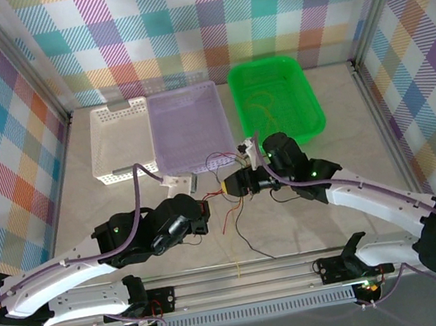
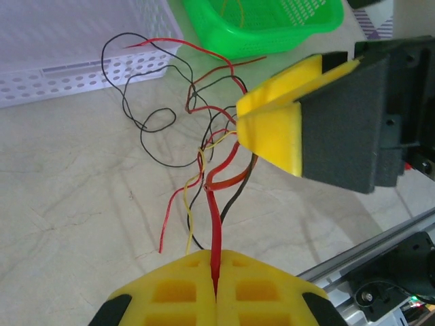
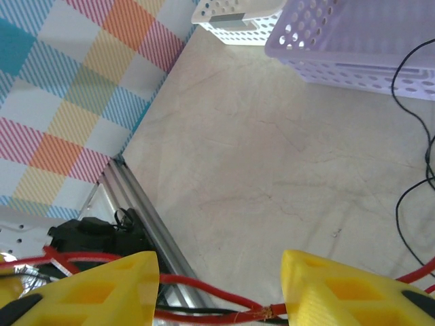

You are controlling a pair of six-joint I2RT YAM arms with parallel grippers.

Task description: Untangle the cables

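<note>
Baskets: three along the far side of the tabletop [image 1: 89, 193], namely a white basket [image 1: 118, 138], a lilac basket [image 1: 187, 126] just beside it, and a green basket [image 1: 279, 102]. The top view takes in all three.
Left gripper [image 2: 216, 261]: one, its jaws pressed together on a single red strand, which only its own wrist view makes clear.
Cables [image 2: 212, 217]: one tangle of red, black and orange-yellow strands, too interwoven to count. It is strung between the two grippers above the table, in front of the lilac basket.
Right gripper [image 3: 219, 272]: one, its jaws standing partly apart. Its wrist view shows a red and a black strand crossing the gap.
Loose strands [image 1: 263, 109]: a few thin orange-yellow ones lie inside the green basket.
</note>
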